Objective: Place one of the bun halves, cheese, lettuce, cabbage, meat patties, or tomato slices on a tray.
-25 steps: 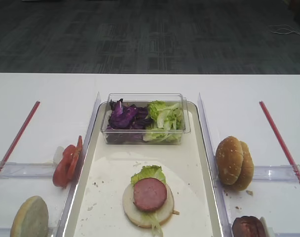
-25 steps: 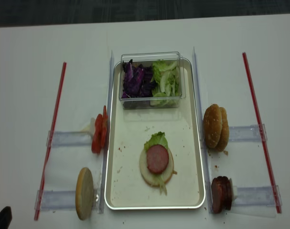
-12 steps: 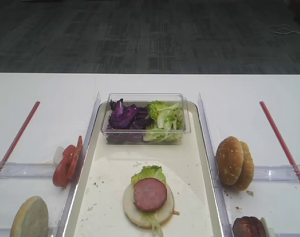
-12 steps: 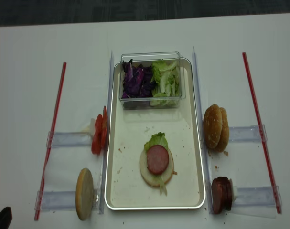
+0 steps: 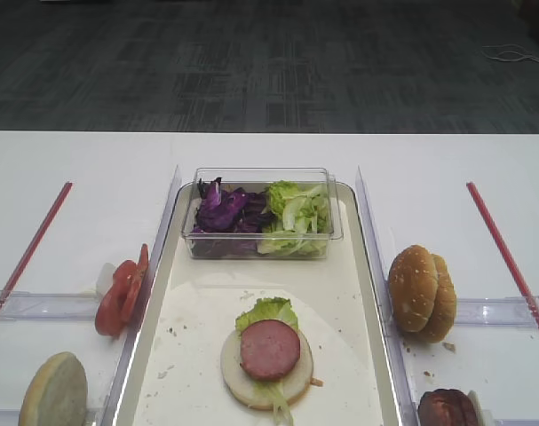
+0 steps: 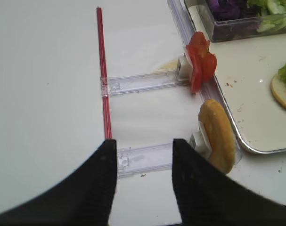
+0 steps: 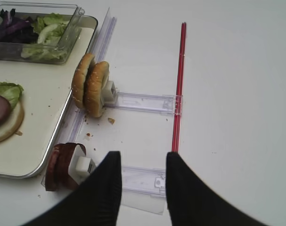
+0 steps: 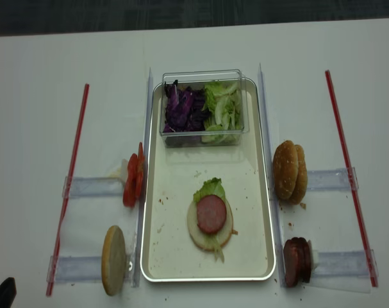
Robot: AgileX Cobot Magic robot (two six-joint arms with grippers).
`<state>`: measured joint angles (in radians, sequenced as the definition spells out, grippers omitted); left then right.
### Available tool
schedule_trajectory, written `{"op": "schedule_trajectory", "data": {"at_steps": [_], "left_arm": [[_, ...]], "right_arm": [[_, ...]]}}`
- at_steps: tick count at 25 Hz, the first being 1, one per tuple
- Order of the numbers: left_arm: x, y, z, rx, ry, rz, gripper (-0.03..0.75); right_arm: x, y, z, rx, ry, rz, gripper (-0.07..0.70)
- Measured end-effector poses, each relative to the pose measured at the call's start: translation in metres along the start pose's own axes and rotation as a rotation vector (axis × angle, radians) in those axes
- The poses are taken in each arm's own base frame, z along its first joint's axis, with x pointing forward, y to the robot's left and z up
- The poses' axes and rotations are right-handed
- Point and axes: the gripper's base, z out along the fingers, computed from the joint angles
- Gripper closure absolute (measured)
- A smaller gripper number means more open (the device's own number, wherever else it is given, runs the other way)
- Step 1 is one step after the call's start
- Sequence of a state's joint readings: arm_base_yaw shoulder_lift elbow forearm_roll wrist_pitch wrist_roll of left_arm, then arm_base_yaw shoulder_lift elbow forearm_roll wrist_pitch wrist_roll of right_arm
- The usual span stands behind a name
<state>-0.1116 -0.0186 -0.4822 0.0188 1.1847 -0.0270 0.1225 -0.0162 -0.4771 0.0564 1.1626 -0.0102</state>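
Nothing on the desk [image 8: 40,58] has shifted; both grippers' fingers [image 7: 101,188] [image 6: 98,181] hang spread above it, pinching nothing.

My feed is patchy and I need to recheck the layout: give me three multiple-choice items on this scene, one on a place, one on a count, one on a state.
1. Where do the thin red tomato slices stand?
A. left of the tray
B. in the clear box
C. on the pale bun

2. How many sesame bun tops stand right of the tray?
A. one
B. two
C. four

3. What tops the stack on the long cream tray?
A. purple cabbage
B. round reddish meat patty
C. nothing

Key: 1 A, the tomato slices stand outside the tray; 2 B, two sesame bun tops stand side by side; 3 B, the meat patty lies uncovered.
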Motion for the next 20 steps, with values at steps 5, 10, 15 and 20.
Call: {"op": "schedule_trajectory", "data": {"at_steps": [5,10,15,20], "left_arm": [[0.0,0.0,0.0,0.0,0.0,0.0,0.445],[0.0,0.0,0.0,0.0,0.0,0.0,0.445],[0.0,0.0,0.0,0.0,0.0,0.0,0.445],[0.0,0.0,0.0,0.0,0.0,0.0,0.445]], "right_arm": [[0.0007,-0.0001,0.0016,0.0,0.002,0.0,0.377],[0.0007,-0.0001,0.0016,0.0,0.002,0.0,0.378],[0.0007,-0.0001,0.0016,0.0,0.002,0.0,0.378],[0.0005,0.0001,0.0017,0.024,-0.001,0.016,0.378]]}}
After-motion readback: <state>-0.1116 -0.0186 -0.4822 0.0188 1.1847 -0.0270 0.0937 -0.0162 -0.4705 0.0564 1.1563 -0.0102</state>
